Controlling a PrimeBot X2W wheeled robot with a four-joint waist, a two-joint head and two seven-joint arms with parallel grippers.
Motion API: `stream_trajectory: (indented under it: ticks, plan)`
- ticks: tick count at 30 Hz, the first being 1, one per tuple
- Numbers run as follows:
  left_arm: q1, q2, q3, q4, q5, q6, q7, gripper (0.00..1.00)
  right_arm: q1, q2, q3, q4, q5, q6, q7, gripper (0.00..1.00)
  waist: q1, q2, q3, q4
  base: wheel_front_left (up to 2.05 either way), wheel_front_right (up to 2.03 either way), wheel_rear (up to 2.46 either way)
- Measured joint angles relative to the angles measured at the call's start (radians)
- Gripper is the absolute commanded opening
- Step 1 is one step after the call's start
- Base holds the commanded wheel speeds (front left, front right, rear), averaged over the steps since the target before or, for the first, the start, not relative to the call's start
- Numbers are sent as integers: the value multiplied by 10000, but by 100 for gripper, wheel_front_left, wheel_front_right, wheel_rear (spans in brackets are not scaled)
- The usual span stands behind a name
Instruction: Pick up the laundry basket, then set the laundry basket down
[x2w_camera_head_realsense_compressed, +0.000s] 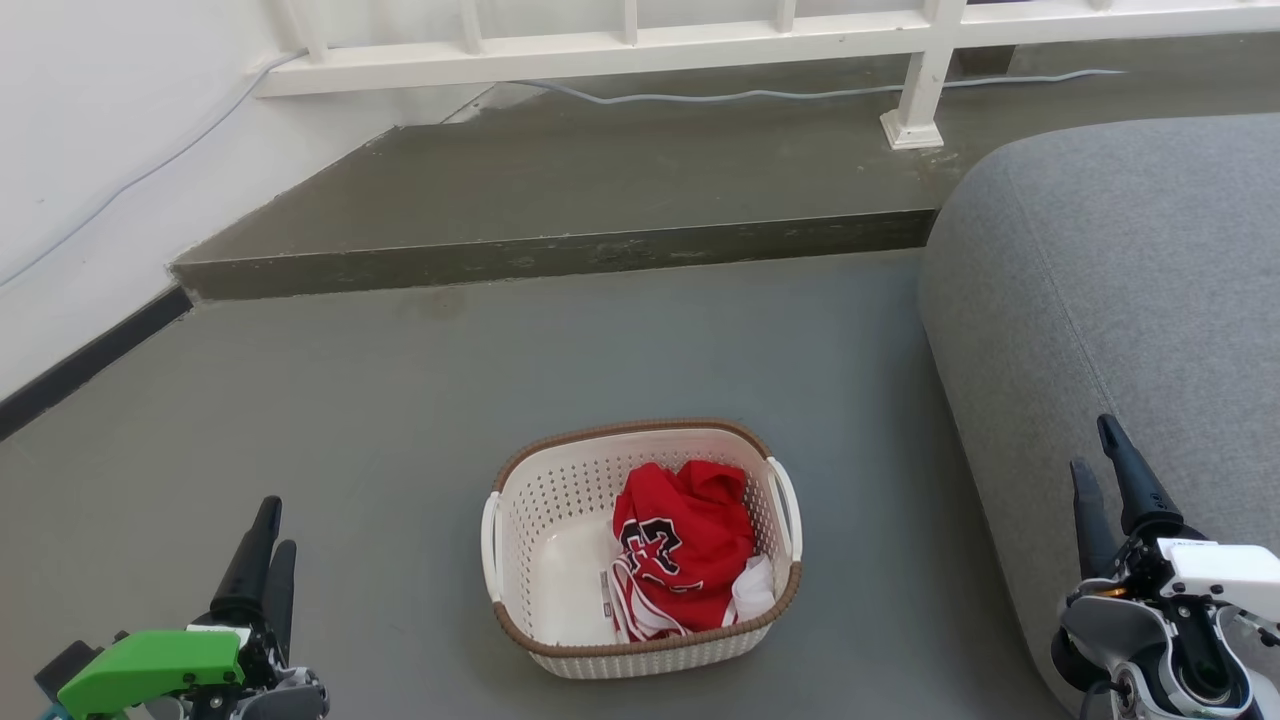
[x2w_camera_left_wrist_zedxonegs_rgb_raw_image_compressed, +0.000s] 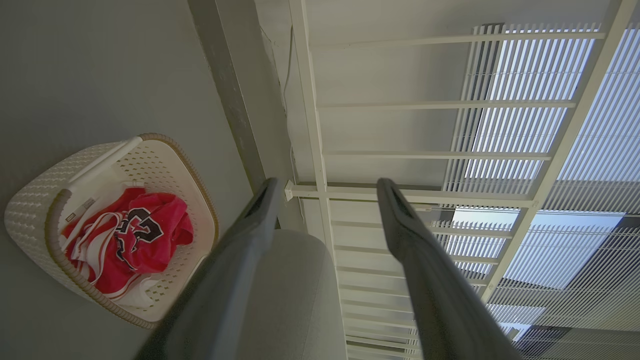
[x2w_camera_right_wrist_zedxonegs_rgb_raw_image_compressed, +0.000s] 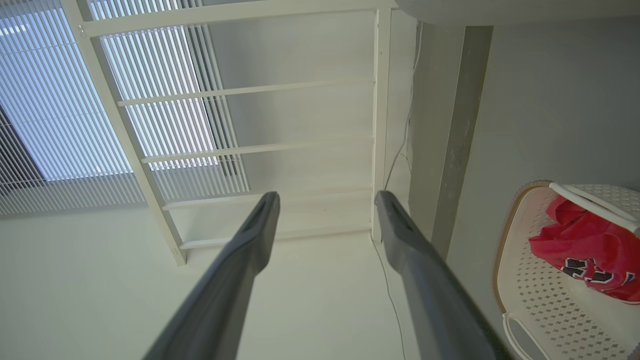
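Hovering low, left end effector (x2w_camera_head_realsense_compressed: 275, 535) and right end effector (x2w_camera_head_realsense_compressed: 1095, 450) are empty, fingers apart, likely staged to reach the two side handles | basket (x2w_camera_head_realsense_compressed: 620, 428) rests on the floor (x2w_camera_head_realsense_compressed: 400, 420) between them, well apart from both, near a grey sofa (x2w_camera_head_realsense_compressed: 1120, 300) | cream perforated walls, brown woven rim, red jersey (x2w_camera_head_realsense_compressed: 680, 545) inside

You're looking at a grey floor (x2w_camera_head_realsense_compressed: 400, 420) with a raised step (x2w_camera_head_realsense_compressed: 600, 180) behind it. A white railing (x2w_camera_head_realsense_compressed: 620, 55) stands on the step, with a grey cable (x2w_camera_head_realsense_compressed: 750, 96) along its foot. A grey sofa (x2w_camera_head_realsense_compressed: 1130, 300) sits at right and a white wall (x2w_camera_head_realsense_compressed: 90, 120) at left. The crumpled red jersey (x2w_camera_head_realsense_compressed: 690, 550) shows black-and-white lettering.
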Motion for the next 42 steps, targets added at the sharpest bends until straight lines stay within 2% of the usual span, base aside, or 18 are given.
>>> stream_trajectory:
  ticks: [17, 42]
  plan:
    - [-29, 21, -174, -224, 307, 0, -376, 100, -54, -104, 190, -148, -623, 0, -376, 100, 0, 0, 28, 13, 0, 0, 0]
    - [-313, 794, -1191, -617, 3392, 0, -1444, 100, -291, -871, 1135, -194, -3643, -15, -1394, 100, 0, 0, 60, 26, 0, 0, 0]
